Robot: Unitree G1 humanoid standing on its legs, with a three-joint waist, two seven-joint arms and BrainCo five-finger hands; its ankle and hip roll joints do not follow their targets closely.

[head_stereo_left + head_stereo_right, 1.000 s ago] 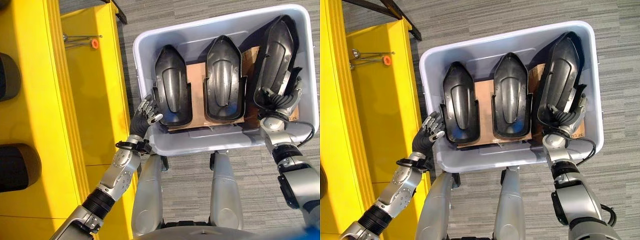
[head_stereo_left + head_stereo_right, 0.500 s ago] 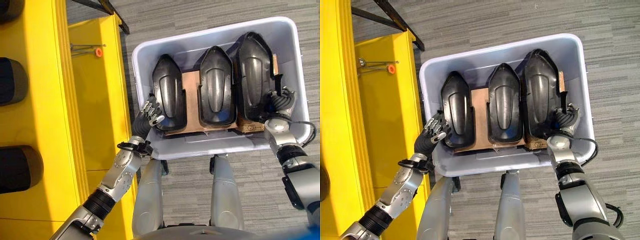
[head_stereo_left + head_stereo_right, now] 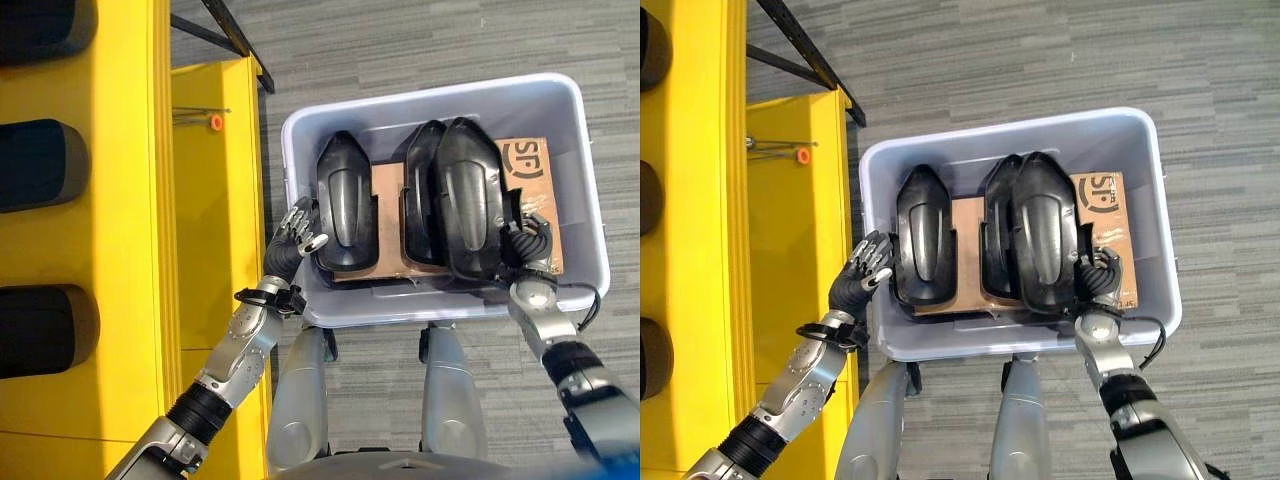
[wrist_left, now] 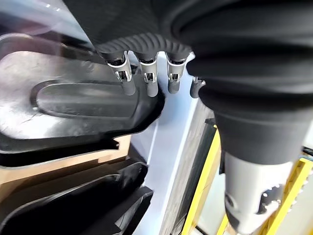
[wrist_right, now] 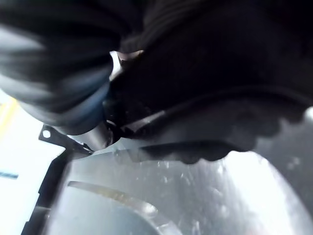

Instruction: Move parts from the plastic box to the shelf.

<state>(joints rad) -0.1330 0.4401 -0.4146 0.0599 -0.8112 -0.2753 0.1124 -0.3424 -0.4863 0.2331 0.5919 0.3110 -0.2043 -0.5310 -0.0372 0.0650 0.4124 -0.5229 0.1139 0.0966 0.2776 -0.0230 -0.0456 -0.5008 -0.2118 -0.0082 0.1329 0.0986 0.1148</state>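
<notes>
Holding: right hand (image 3: pixel 520 245) fingers clenched on lifted black part (image 3: pixel 470 205), raised for shelf (image 3: pixel 120 200) transfer.
Left hand (image 3: pixel 298 232): fingers released beside leftmost part (image 3: pixel 346 205), inside plastic box (image 3: pixel 590 190).

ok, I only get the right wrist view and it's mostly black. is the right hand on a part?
Observer: Yes. The right hand has its fingers curled on the lower right edge of the right part inside the plastic box.
Operator: Is that part clear of the others?
Observer: No. It lies partly over the middle part, with bare cardboard on its other side.
Operator: And the left hand?
Observer: The left hand is at the box's left wall, fingers relaxed, beside the left part.
</notes>
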